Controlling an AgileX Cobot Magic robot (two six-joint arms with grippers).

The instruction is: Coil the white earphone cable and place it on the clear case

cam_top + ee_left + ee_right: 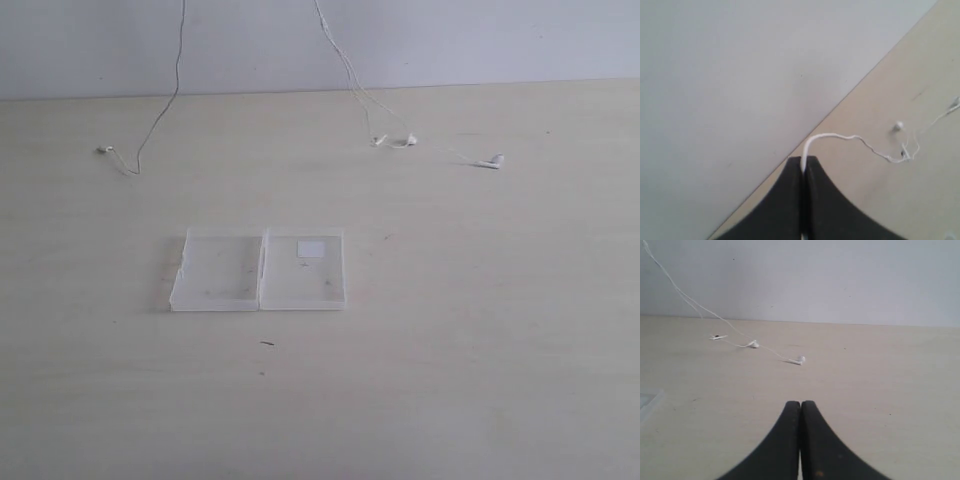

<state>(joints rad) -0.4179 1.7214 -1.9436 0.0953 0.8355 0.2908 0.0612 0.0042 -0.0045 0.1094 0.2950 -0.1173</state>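
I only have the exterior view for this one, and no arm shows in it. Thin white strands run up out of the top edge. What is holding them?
Observer: In the left wrist view, the left tool is shut on the white cable, which comes out from between its tips.
Operator: And the other arm?
Observer: The right tool is shut as well, but no cable shows between its tips.
Operator: Which way is it pointing?
Observer: Its camera looks across the table toward an earbud lying ahead of the tips, well clear of them.
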